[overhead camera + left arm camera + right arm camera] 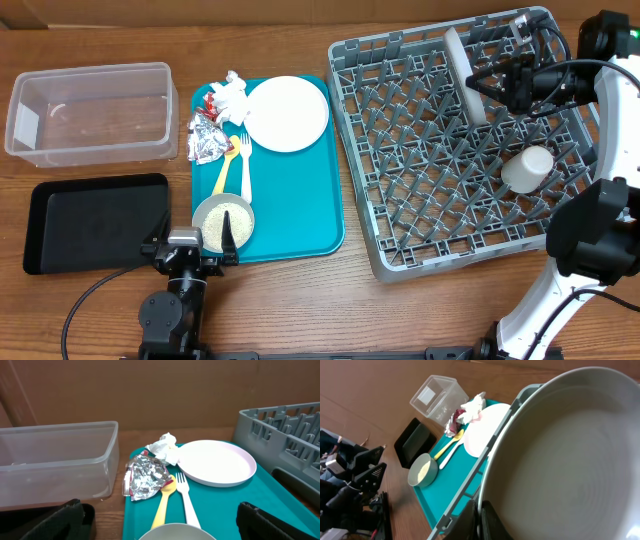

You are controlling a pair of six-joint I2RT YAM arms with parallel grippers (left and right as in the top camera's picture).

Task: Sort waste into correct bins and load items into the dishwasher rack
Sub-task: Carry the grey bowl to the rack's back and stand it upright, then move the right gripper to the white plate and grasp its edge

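Logged the left hand (197,240) raised above the near edge of the tabletop (300,310), fingers spread wide, gripping nothing. Placed it just at the near rim of the small pale bowl (198,214), with one finger overlapping that rim from overhead. Found the bowl on the near-left corner of the teal tray (300,200), filled with whitish rice-like grains (222,228). Noted yellow cutlery (226,170) and a white fork (245,170) lying side by side just beyond the bowl. Noted crinkled foil wrappers (207,140) at the tray's left edge and a crumpled white paper napkin (232,90) at its far-left corner. Saw the napkin touching the white round plate (288,113), which lay flat on the tray. Recorded the clear tub (95,112) to the left of the tray and the black tray (95,222) in front of it, both without contents (as far as could be seen). Found the right hand (478,82) over the far side of the dishwasher rack (420,180), closed on the rim of the pale grey plate (464,70). Saw that plate standing on edge among the pegs. Spotted the small white cup (527,168) on its side in the rack, nearer the right wall, well apart from the plate.
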